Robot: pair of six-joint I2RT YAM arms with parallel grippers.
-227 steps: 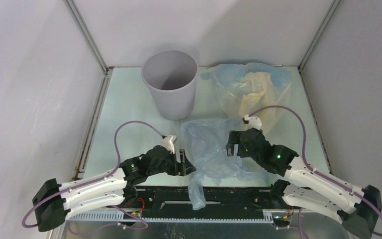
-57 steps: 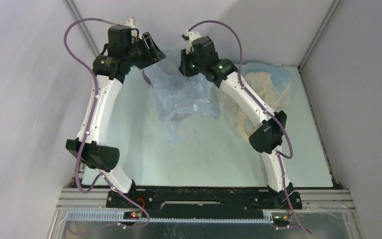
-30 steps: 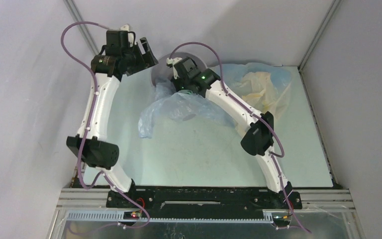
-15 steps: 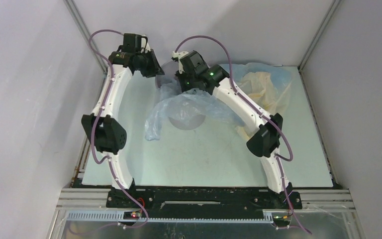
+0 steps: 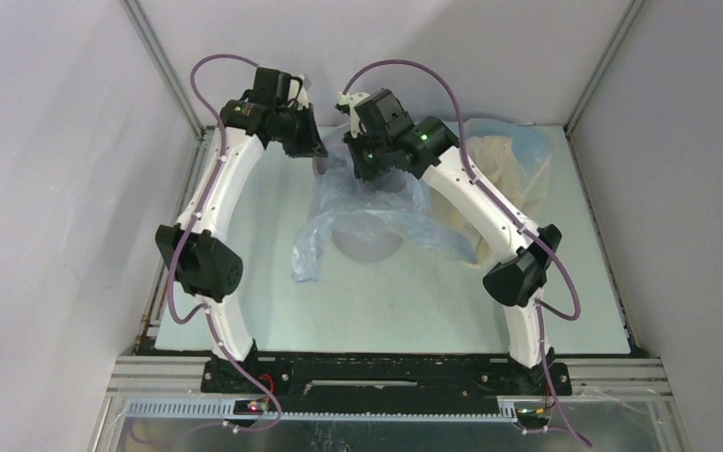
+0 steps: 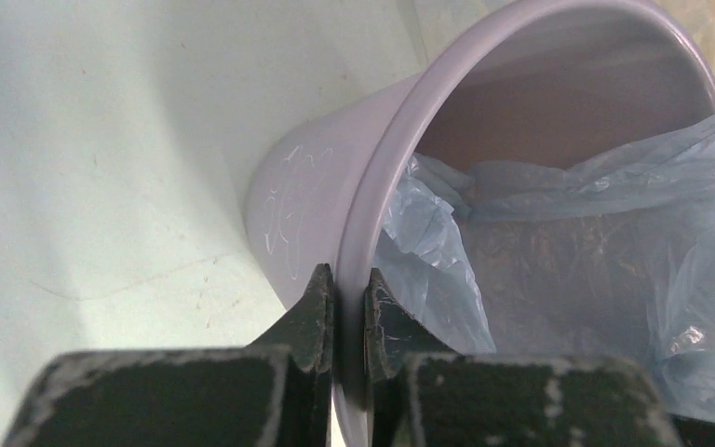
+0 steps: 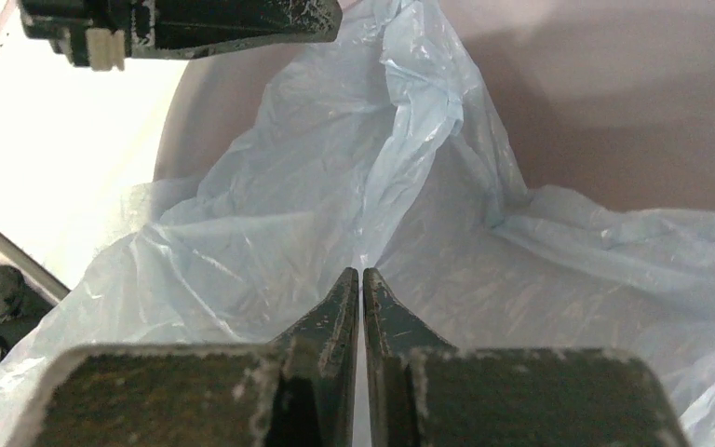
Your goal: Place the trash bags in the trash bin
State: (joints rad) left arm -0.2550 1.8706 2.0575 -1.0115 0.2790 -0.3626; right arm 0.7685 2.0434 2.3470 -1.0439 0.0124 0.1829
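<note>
A pale blue trash bag (image 5: pixel 377 202) drapes over the grey trash bin (image 5: pixel 369 247), one tail trailing onto the table at the front left. My right gripper (image 5: pixel 364 169) is above the bin mouth. In the right wrist view it (image 7: pixel 361 279) is shut on a fold of the bag (image 7: pixel 270 233), with the bin's inner wall (image 7: pixel 614 93) behind. My left gripper (image 5: pixel 314 151) is at the bin's left side. In the left wrist view it (image 6: pixel 349 279) is shut on the bin's rim (image 6: pixel 400 140), with bag film (image 6: pixel 540 270) inside the bin. A cream-yellow and pale blue bag (image 5: pixel 508 155) lies at the back right.
Pale grey enclosure walls with metal corner posts (image 5: pixel 165 66) close in the table (image 5: pixel 245 217) at the back and sides. Both arms arch high over the table from their bases at the near edge.
My left gripper swung right from beside the bin to its rim and closed on it. My right gripper, still holding the bag, shifted slightly right over the bin mouth.
</note>
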